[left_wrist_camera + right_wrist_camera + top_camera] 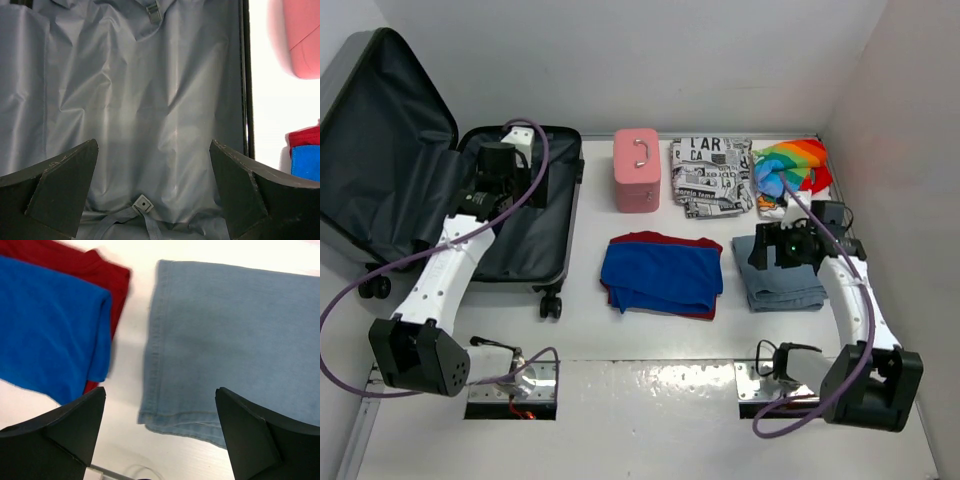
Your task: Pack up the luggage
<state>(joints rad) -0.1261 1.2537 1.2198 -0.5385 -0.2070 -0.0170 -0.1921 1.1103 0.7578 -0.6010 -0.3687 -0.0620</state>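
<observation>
Packing the luggage: both claws spread wide, gripping nothing.

From above: shows the luggage (pixel 535 235) open at the left of the table (pixel 650 340), lid leaning back, base flat, with the left gripper (pixel 492 170) over the black lining; sets a pink case (pixel 637 170), newsprint cloth (pixel 710 175) and rainbow cloth (pixel 792 165) along the far side, a blue shirt (pixel 660 272) atop a red shirt (pixel 650 238) in the middle, and jeans (pixel 790 285) at right beneath the right gripper (pixel 762 248). From the left wrist: looks past parted fingers (pixel 60 190) onto creased lining and a strap buckle, with the pink case beyond the luggage's rim. From the right wrist: looks past parted fingers (pixel 65 435) onto the jeans' hemmed corner, near the shirts but separated by a strip of table.
</observation>
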